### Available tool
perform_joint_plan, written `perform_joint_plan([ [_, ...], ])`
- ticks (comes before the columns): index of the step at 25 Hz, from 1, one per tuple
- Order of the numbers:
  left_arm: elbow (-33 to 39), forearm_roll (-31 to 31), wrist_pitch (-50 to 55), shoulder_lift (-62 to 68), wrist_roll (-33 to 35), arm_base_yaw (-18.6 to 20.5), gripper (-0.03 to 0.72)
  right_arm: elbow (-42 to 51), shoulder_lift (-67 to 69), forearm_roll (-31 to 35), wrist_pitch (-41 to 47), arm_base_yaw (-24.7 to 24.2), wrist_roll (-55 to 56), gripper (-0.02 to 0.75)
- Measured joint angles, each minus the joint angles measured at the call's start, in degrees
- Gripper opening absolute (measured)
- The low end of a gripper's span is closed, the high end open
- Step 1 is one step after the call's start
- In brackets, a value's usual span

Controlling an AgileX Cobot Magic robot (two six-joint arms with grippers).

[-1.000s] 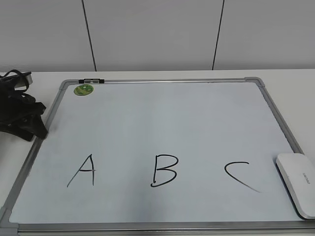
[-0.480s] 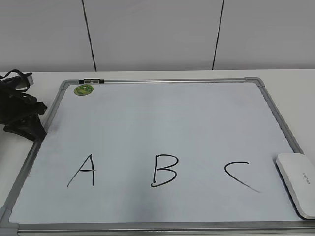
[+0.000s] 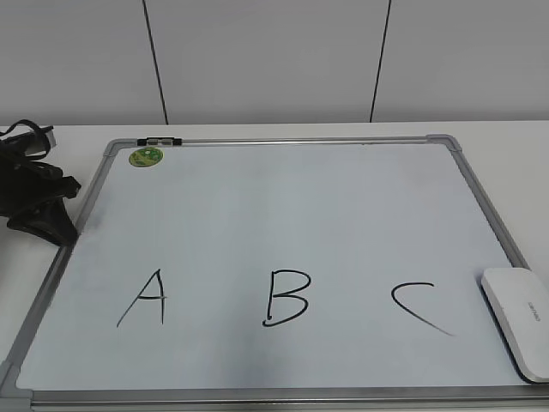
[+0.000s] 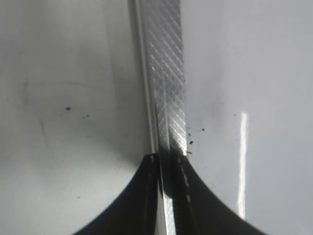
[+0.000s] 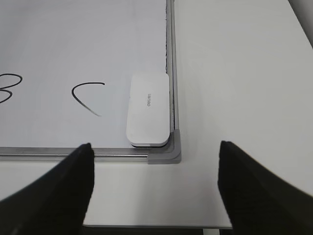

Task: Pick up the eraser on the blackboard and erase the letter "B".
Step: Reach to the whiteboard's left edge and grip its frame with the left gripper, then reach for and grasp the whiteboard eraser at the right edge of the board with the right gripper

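One smooth rounded white eraser, ridged metal-framed blackboard

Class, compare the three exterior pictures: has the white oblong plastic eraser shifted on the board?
No. The white oblong plastic eraser lies unmoved by the black marker "C".

Glossy blackboard, cross-hatched metal frame

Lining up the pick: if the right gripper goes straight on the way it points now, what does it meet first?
Probably the blackboard's grey corner, with the eraser just behind it. The right gripper is open and nothing lies between, though its height above the table is unclear.
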Motion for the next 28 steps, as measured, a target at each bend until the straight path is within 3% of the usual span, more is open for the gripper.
perform_joint_plan([
  [10, 0.00, -0.09, 0.08, 0.00, -0.03, 0.00, 0.035, -2.50, 0.88, 1.28, 0.00, 0.00, 0.00, 0.586],
  [17, 0.00, -0.09, 0.08, 0.00, -0.13, 0.00, 0.035, -9.87, 17.05, 2.85, -0.86, 0.00, -0.48, 0.587],
  [28, 0.00, -0.09, 0.21, 0.00, -0.13, 0.00, 0.035, -10.29, 42.03, 4.41, -5.71, 0.00, -0.98, 0.586],
])
